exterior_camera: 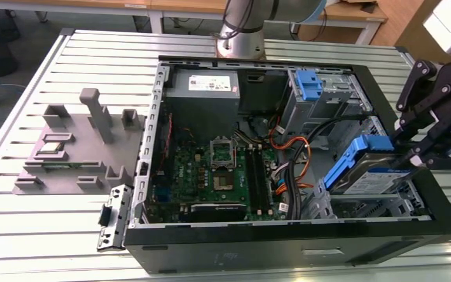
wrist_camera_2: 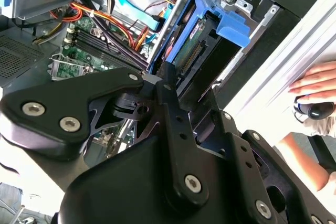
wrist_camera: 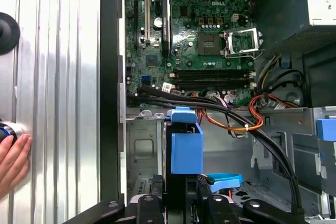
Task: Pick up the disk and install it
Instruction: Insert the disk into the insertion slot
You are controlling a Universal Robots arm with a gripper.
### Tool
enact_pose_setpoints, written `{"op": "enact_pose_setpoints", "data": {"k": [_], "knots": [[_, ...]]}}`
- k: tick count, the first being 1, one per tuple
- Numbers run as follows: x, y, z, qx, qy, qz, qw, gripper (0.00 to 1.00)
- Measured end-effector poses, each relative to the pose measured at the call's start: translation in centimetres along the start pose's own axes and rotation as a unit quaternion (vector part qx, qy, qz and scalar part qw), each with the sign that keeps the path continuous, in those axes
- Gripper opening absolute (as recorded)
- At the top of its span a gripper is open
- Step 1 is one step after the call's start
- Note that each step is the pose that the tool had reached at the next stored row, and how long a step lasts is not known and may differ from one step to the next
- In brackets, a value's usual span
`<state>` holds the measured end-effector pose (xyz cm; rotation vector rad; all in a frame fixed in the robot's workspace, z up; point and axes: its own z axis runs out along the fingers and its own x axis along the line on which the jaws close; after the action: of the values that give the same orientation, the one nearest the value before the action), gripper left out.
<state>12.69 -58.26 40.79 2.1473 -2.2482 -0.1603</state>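
**Drive in the claw, hanging over the bay**

So from my seat, the gripper [exterior_camera: 408, 154] has its black fingers [wrist_camera_2: 167, 85] pinched in on the disk [exterior_camera: 370, 174], gripping it by the edge with the blue carrier bracket [wrist_camera: 184, 148] wrapped around it. In the exterior view the disk sits tilted, one end raised, over the metal drive cage [exterior_camera: 366, 205] in the near corner of the open computer case [exterior_camera: 288, 238] on the exterior view's right. I can't say if it's touching the cage or just above it.

Inside the case I can see the green motherboard [wrist_camera: 199, 35] with its bare CPU socket [wrist_camera: 210, 43], a bundle of black and orange cables [wrist_camera: 247, 119], and the grey power supply [exterior_camera: 202, 85] at the far side. A second blue bracket [exterior_camera: 309, 85] sits up in the far bay.

Out on the slatted table [exterior_camera: 22, 235] there's a grey plastic fixture [exterior_camera: 77, 147] beside the case. A person's hand [wrist_camera: 13, 156] rests flat on the table in the first wrist view.
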Motion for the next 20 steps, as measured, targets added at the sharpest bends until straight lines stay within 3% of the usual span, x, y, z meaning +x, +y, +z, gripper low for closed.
{"op": "enact_pose_setpoints", "data": {"k": [7,9,10,15,20], "knots": [[0.01,-0.02,0.08,-0.0001,0.0002,0.000,1.0000,0.35],[0.01,-0.02,0.07,-0.0001,0.0003,0.000,1.0000,0.36],[0.01,-0.02,0.07,-0.0001,0.0003,0.000,1.0000,0.42],[0.00,-0.02,0.10,0.0000,0.0001,0.000,1.0000,0.42],[0.04,0.16,0.52,0.0102,-0.0002,-0.005,0.9999,0.42]]}}
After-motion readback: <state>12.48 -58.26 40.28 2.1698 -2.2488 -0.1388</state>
